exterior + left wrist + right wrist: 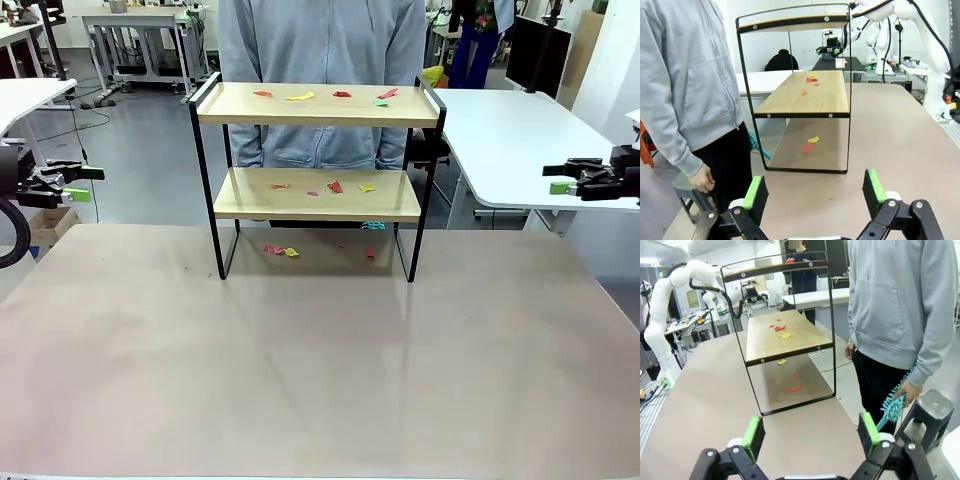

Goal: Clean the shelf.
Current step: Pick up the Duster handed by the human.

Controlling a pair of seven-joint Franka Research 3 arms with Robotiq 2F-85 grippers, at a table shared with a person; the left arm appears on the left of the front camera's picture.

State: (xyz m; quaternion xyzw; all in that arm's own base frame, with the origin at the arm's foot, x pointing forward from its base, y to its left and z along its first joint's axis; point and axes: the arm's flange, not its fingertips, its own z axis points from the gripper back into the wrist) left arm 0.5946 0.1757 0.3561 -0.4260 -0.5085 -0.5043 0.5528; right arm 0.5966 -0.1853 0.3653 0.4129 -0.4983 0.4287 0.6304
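The shelf (318,195) stands at the table's far middle, two light wood boards in a black frame. Small red, yellow and green paper scraps (300,96) lie on the top board, more scraps (335,186) on the lower board, and a few scraps (280,250) on the table under it. My left gripper (85,183) hangs open off the table's far left, well clear of the shelf (805,95). My right gripper (553,179) hangs open at the far right, also apart from the shelf (780,337). Both hold nothing; each wrist view shows its green pads (754,192) (867,432) spread wide.
A person in a grey hoodie (320,50) stands right behind the shelf, holding a teal duster (895,400) low at one side. A grey stool (930,412) stands by the person. White tables (520,140) flank the far side. The brown table (300,370) stretches wide in front.
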